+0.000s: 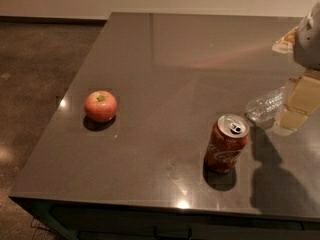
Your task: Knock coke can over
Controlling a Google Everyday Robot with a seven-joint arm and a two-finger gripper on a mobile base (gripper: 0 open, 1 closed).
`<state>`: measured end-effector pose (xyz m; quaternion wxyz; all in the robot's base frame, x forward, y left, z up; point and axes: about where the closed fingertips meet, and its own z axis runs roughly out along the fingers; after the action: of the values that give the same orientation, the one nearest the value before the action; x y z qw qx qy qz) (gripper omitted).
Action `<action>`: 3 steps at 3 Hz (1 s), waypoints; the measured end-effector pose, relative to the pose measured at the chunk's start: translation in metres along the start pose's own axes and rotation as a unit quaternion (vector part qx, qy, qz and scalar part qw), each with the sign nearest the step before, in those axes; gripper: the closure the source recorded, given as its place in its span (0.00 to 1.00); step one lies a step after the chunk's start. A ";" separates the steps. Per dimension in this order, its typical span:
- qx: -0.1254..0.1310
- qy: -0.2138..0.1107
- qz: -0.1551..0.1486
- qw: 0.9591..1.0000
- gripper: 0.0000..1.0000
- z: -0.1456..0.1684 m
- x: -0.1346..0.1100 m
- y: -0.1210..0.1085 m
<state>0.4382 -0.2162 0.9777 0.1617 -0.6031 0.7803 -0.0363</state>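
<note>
The coke can (pixel 226 144), red with white script and a silver top with a pull tab, stands upright on the dark grey table (pixel 170 59), near its front edge and right of centre. My gripper (pixel 294 115) is at the right edge of the view, up and to the right of the can and apart from it. Its cream-coloured fingers (pixel 300 99) point down toward the table. It hangs right beside a clear plastic bottle (pixel 265 105) that lies on its side.
A red-orange apple (pixel 100 106) sits on the left part of the table. The table's left edge drops to a dark floor (pixel 40 64).
</note>
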 end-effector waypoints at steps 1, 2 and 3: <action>0.002 -0.001 -0.001 1.000 0.00 0.000 -0.001 0.000; -0.009 -0.028 -0.001 1.000 0.00 0.009 0.002 0.013; -0.029 -0.071 -0.002 0.997 0.00 0.027 0.004 0.033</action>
<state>0.4150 -0.2070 0.9429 0.1990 -0.6101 0.7663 0.0295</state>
